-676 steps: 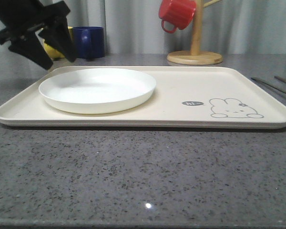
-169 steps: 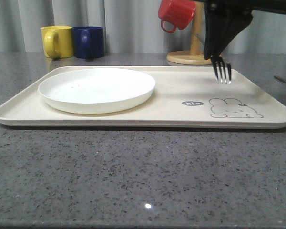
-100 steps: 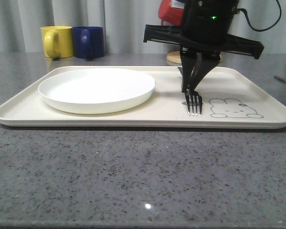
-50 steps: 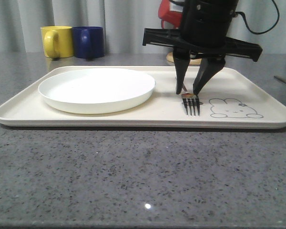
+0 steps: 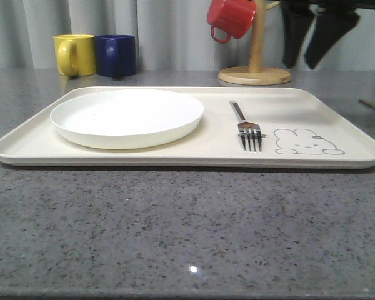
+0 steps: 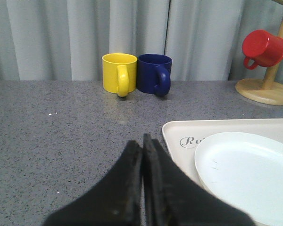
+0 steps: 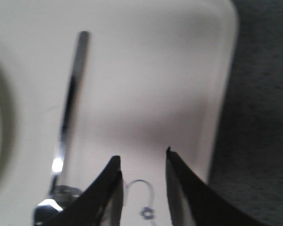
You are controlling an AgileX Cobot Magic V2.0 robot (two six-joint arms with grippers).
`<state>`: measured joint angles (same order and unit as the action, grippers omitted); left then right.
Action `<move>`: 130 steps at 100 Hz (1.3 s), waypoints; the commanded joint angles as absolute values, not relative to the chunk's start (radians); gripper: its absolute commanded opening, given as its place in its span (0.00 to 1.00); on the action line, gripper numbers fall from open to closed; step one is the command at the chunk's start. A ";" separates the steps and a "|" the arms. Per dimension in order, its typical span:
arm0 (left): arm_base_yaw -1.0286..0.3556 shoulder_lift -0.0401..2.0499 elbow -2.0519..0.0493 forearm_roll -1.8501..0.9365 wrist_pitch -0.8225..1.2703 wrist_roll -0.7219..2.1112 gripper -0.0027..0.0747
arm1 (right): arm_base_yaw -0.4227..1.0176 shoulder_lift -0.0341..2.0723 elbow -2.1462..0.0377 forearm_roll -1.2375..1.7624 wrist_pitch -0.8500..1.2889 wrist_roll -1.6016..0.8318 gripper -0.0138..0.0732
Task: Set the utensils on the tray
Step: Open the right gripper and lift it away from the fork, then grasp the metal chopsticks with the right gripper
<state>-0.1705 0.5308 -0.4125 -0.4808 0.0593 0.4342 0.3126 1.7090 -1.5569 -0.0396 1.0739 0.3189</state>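
A silver fork point(image 5: 246, 127) lies flat on the cream tray point(image 5: 337, 119), between the white plate and the rabbit drawing point(image 5: 308, 142), tines toward the front; the right wrist view shows the fork point(image 7: 68, 122) too. My right gripper point(image 5: 314, 47) hangs open above the tray's back right, holding nothing; from its wrist the right gripper point(image 7: 141, 157) is over the tray point(image 7: 146, 80) beside the fork. My left gripper point(image 6: 142, 140) is shut and empty over the counter just left of the tray's corner point(image 6: 179, 134). A thin utensil point(image 5: 372, 107) lies on the counter at the far right edge.
A round white plate point(image 5: 127, 116) fills the tray's left half. Yellow mug point(image 5: 73, 54) and blue mug point(image 5: 116, 55) stand at the back left. A wooden mug tree point(image 5: 256, 62) with a red mug point(image 5: 231, 17) stands behind the tray.
My right gripper opened and let go of the fork, which now lies on the tray; the gripper then moved to the back right.
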 commanded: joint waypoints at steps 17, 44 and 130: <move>-0.178 0.536 -0.441 -0.485 -0.010 0.430 0.01 | 0.130 1.656 -1.549 -0.051 1.094 0.192 0.45; -0.178 0.536 -0.441 -0.485 -0.010 0.430 0.01 | 0.009 1.662 -1.480 -0.051 1.067 0.160 0.45; -0.178 0.536 -0.441 -0.485 -0.010 0.430 0.01 | -0.015 1.796 -1.473 -0.026 1.063 0.111 0.38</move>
